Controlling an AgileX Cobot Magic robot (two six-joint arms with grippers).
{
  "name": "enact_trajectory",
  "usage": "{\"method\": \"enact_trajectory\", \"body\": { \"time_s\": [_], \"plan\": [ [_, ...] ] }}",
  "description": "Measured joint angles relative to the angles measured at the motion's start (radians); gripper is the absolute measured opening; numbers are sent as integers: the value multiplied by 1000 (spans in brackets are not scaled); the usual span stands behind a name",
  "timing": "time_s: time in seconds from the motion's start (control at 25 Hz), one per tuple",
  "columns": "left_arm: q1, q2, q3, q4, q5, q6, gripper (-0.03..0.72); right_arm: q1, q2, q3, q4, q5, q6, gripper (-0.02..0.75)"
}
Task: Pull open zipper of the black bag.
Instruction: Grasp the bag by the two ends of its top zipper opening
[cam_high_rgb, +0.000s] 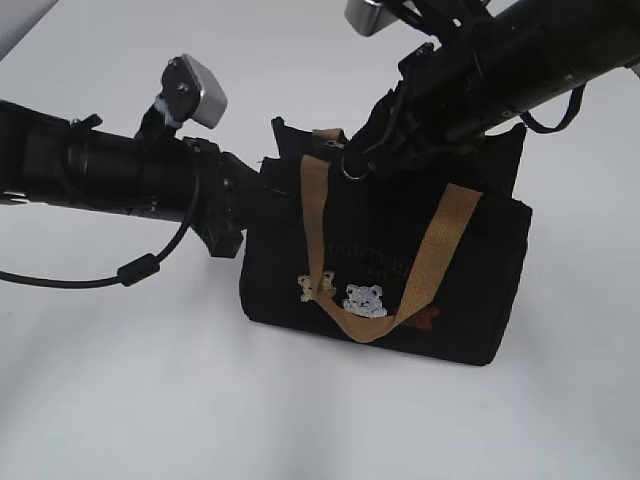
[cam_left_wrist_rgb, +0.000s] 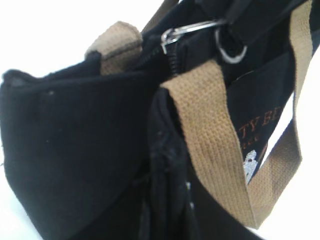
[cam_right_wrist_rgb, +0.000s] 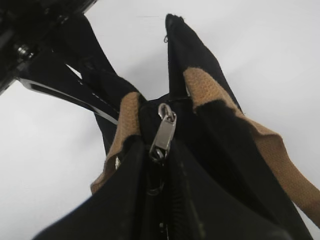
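Exterior view: two black robot arms meet at a small black bag (cam_high_rgb: 470, 260) standing upright on a white table (cam_high_rgb: 120, 400).
Left gripper (cam_high_rgb: 262, 180) pinches the bag's end wall, jaws clamped on the fabric. Right gripper (cam_high_rgb: 385, 150) sits on the bag's top edge at the silver zipper (cam_high_rgb: 352, 165) pull; whether its jaws grip the pull cannot be told. Tan handle (cam_high_rgb: 425, 265) loops down the bag's front over embroidered bears (cam_high_rgb: 363, 300).
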Motion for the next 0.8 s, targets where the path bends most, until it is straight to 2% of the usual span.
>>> {"method": "enact_trajectory", "body": {
  "time_s": [0.08, 0.2, 0.28, 0.6, 0.8],
  "plan": [
    [0, 0, 0, 0, 0, 0, 65, 0, 0, 0, 0, 0, 2, 125],
    [0, 0, 0, 1, -2, 0, 65, 0, 0, -1, 0, 2, 2, 27],
    [0, 0, 0, 1, -2, 0, 65, 0, 0, -1, 1, 3, 4, 3],
    [0, 0, 0, 1, -1, 0, 65, -10, -21, 0, -18, 16, 27, 0],
    [0, 0, 0, -4, -2, 0, 65, -88, -52, 0, -22, 95, 101, 0]
  ]
}}
